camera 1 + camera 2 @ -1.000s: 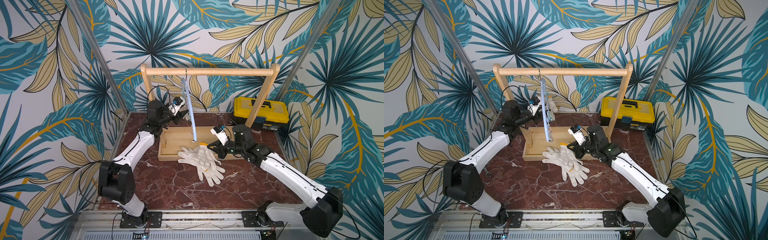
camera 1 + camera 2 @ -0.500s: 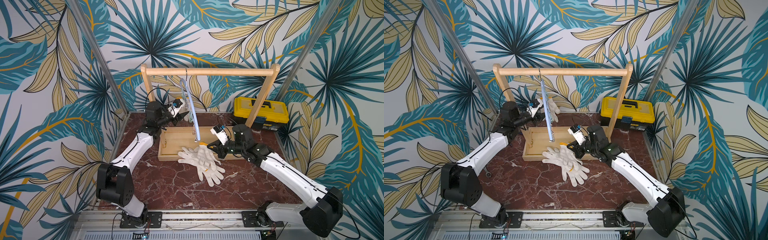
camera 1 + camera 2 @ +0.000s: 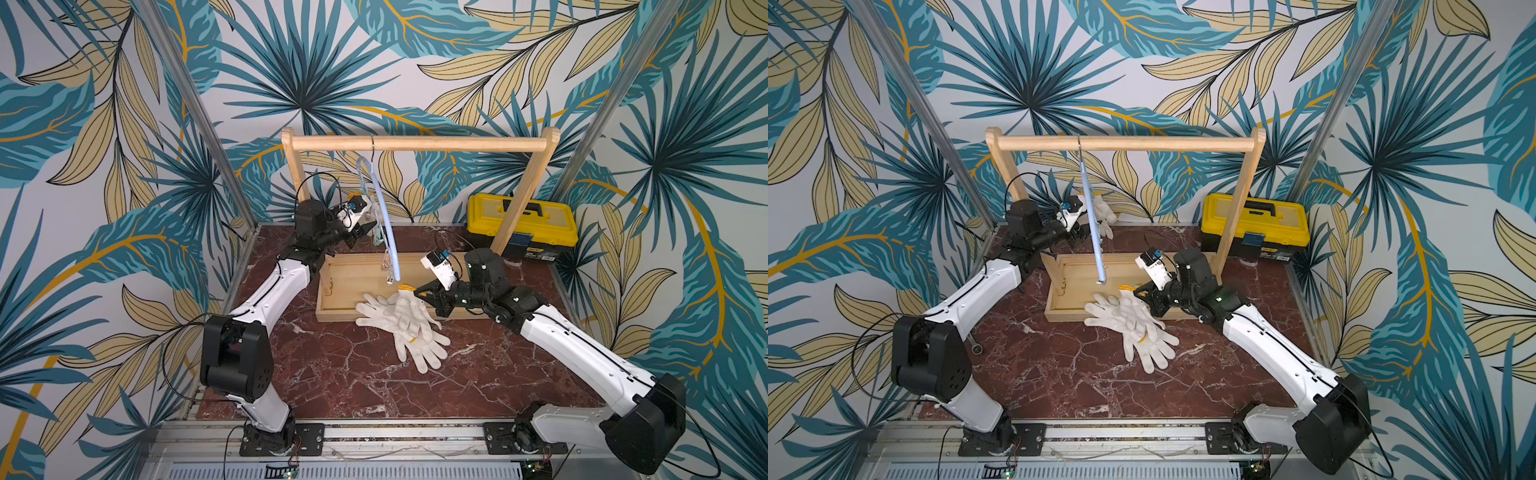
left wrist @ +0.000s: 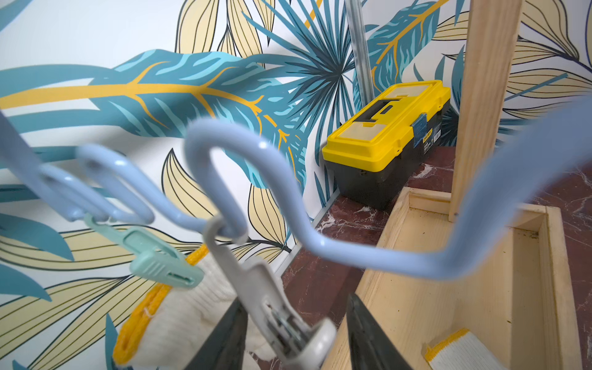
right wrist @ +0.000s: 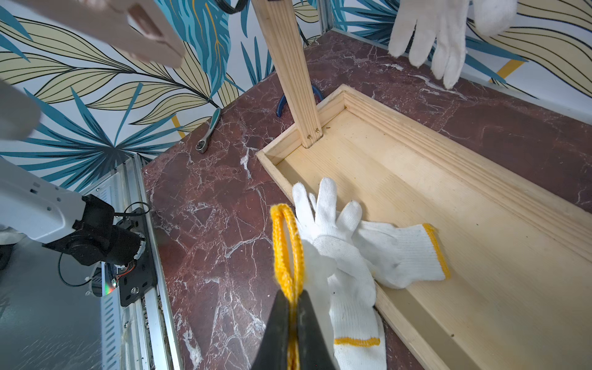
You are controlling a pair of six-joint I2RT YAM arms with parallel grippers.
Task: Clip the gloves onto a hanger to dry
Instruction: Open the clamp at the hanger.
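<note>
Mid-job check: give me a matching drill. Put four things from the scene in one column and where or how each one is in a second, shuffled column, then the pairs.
Things
1. right gripper
2. hanger
3. toolbox
4. left gripper

States or places
a. hooked over the wooden rail
b. jaws apart, either side of a grey clip
c. shut on the yellow cuff of a glove
d. on the table, at the back

Pairs: 1-c, 2-a, 3-d, 4-b
</note>
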